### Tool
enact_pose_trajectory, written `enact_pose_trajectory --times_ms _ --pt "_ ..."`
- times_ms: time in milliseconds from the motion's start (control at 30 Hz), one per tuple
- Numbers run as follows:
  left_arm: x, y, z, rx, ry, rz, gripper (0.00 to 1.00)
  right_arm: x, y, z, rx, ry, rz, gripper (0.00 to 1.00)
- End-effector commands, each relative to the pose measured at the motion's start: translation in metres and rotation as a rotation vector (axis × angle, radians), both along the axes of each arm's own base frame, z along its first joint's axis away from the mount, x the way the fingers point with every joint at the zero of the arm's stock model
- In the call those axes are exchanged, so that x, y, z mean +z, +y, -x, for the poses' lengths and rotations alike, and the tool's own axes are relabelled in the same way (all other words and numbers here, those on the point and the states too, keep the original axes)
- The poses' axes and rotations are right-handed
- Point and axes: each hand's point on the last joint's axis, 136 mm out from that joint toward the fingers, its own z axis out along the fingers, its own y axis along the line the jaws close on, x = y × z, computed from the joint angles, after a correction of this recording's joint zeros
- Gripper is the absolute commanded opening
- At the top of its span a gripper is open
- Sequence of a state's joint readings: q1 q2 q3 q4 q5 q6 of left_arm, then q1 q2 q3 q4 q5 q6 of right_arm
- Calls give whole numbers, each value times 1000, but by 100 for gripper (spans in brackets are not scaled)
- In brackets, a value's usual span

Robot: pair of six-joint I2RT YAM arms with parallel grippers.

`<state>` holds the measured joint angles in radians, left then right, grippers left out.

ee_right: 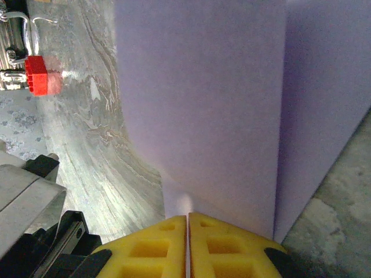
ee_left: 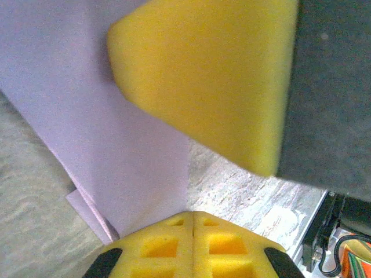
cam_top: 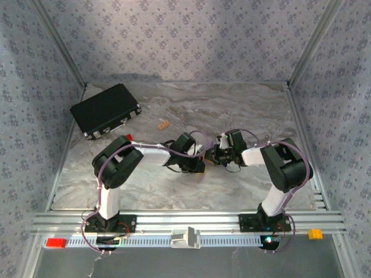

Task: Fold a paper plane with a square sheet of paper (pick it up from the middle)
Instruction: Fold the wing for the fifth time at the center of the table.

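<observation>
we've got our left gripper (ee_left: 192, 216) pinching the lilac paper sheet (ee_left: 139, 162), jaws pressed together on it, right gripper (ee_right: 188, 216) clamped on the same sheet too, paper held up over the middle of the marble tabletop (ee_right: 98, 145)

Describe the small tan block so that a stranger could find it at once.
Find the black case in the far-left corner of the marble-patterned table. A little to the right of the case, alone on bare table, lies the small tan block. It is pale tan, unlike the red block, which sits close by the case's near edge.
</observation>
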<state>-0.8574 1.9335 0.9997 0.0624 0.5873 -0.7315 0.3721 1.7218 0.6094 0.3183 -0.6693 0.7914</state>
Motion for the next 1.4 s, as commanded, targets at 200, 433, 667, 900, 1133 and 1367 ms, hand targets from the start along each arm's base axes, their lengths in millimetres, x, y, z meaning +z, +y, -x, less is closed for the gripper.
enact_pose_trajectory --times_ms 200,433,667,900,1133,1367 --pt "-11 29 30 -3 61 -88 3 -45 -20 21 -34 103 165 11" --pt "11 33 31 -17 -23 -93 3 -44 -19 21 -32 103 162 11" --pt "61 7 7 8 -115 34 4 -41 -16 20 -28 97 157 12" --pt "49 -3 -16 34 -89 28 4 -41 -16 20 -29 96 154 12" --pt "25 -2 -28 49 -87 -22 4 -39 -13 20 -31 94 141 12" --pt "-8 24 -23 84 -54 -156 1 -30 -10 15 -27 76 125 13"
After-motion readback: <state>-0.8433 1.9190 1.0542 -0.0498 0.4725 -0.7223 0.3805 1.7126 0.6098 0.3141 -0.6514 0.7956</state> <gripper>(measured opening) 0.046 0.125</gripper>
